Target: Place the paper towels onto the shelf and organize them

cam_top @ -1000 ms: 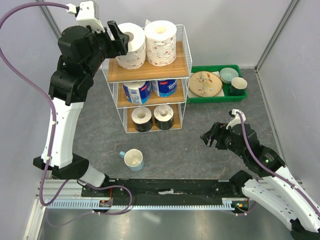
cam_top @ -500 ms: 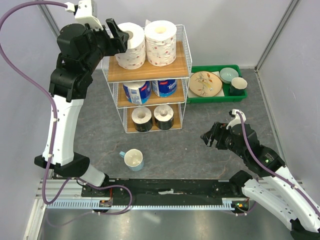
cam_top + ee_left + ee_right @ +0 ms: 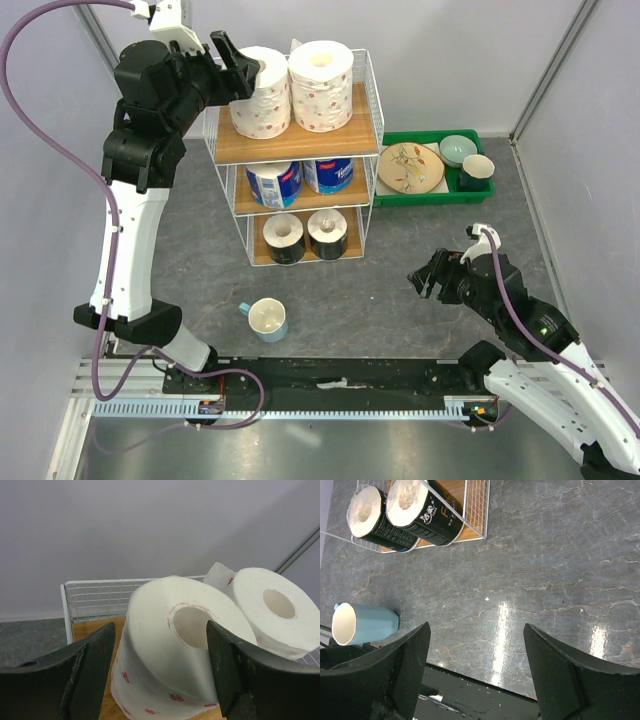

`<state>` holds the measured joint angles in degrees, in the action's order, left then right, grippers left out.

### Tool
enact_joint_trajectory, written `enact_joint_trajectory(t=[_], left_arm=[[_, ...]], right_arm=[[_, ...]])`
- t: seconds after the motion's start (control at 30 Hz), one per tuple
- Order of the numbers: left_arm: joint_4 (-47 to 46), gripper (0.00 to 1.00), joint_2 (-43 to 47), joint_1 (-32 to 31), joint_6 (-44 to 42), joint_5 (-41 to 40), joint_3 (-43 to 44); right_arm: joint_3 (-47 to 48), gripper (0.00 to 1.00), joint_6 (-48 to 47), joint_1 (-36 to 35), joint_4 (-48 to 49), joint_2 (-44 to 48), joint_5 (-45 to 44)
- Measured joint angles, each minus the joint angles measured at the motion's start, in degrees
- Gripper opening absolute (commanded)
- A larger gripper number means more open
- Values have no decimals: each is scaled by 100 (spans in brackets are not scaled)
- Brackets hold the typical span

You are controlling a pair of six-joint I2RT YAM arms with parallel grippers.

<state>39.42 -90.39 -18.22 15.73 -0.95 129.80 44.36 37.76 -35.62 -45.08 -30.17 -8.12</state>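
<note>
The shelf holds all the paper towels. Two speckled rolls stand on its top board, two blue-wrapped rolls in the middle, and two dark-wrapped rolls at the bottom. My left gripper is open at the top tier. The left speckled roll sits between its fingers, and wood shows between the roll and the left finger. My right gripper hangs open and empty over the bare table, right of the shelf. Its wrist view shows the dark rolls.
A pale blue cup stands on the table in front of the shelf, also seen as the cup. A green tray right of the shelf holds a plate, a bowl and a mug.
My left gripper has shifted slightly at the top tier and its jaws have widened a little. The right arm has drifted slightly towards the near right. The rolls have not moved.
</note>
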Motion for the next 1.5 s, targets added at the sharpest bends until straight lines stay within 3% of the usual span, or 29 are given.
enact_joint_trajectory(t=[0.5,0.83,1.07,1.33,1.5], left_arm=[[-111,82,437,13,76,282,-275],[-553,82,1311,13,118,286,-774],[-695,82,1768,13,120,260,-1338],[-682,83,1878,13,72,-28,-1488],[-737,83,1884,13,-87,-457,-1526]], right_arm=[[481,85,-63,0,-208,87,-407],[1845,86,-533,0,-129,-636,-1005],[3300,87,-1113,0,122,-1805,-1287],[6341,88,-1899,-2,431,-3641,-1381],[7331,89,-2341,0,765,-4426,-1386]])
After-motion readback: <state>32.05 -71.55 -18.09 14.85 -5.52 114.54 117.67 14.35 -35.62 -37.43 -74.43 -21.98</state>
